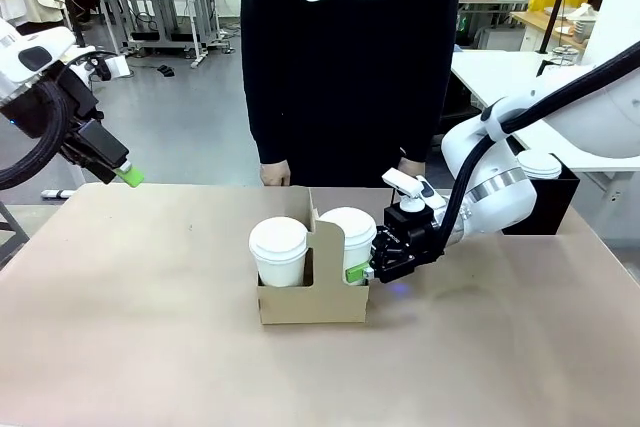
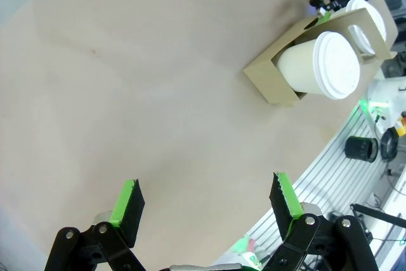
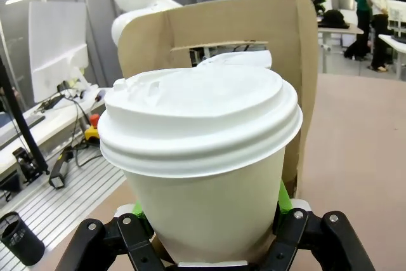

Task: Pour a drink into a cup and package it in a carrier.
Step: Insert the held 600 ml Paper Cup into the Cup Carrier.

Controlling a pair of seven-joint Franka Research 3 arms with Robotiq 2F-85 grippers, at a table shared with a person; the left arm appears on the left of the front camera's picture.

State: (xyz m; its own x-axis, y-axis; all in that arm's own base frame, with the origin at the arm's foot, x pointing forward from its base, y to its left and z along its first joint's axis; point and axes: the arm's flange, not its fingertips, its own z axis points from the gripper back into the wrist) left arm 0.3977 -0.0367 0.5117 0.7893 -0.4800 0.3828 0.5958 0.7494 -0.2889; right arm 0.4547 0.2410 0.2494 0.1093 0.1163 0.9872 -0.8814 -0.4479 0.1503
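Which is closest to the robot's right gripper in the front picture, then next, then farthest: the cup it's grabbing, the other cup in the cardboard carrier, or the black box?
1. The lidded cup in the carrier's right slot: the right gripper is clamped on it.
2. The other lidded cup, in the left slot beyond the handle panel.
3. The black box, at the table's right edge behind the arm.

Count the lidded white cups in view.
3: two in the carrier, the left cup and the right cup gripped by the right gripper; a third lid tops the black box.
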